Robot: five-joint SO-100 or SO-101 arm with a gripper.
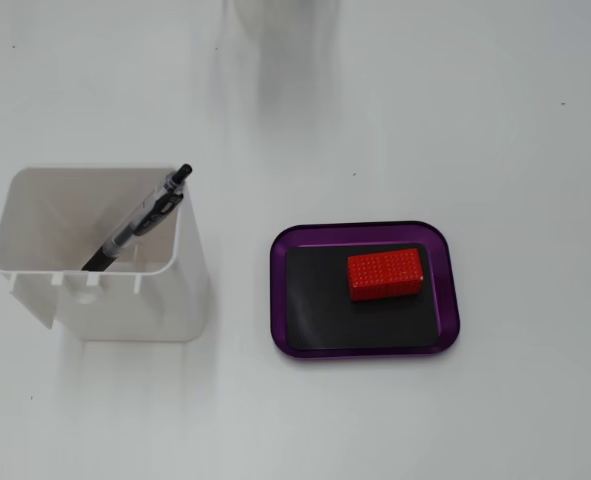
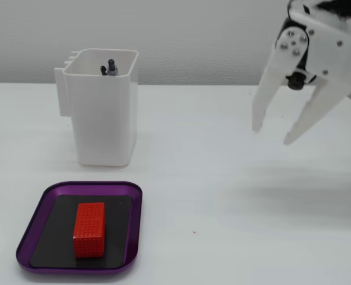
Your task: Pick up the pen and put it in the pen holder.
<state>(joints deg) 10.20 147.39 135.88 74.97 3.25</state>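
Pen (image 1: pixel 140 222) aslant inside pen holder (image 1: pixel 190 290), clicker end up toward upper right.

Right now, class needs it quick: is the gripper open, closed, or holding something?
Gripper: open, holding nothing, raised above the table.

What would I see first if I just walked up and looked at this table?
Probably the bright red block, lying on a purple tray at the front left in a fixed view. Behind it stands a white pen holder with a pen leaning inside. On the right, the white gripper hangs open above the table, holding nothing.
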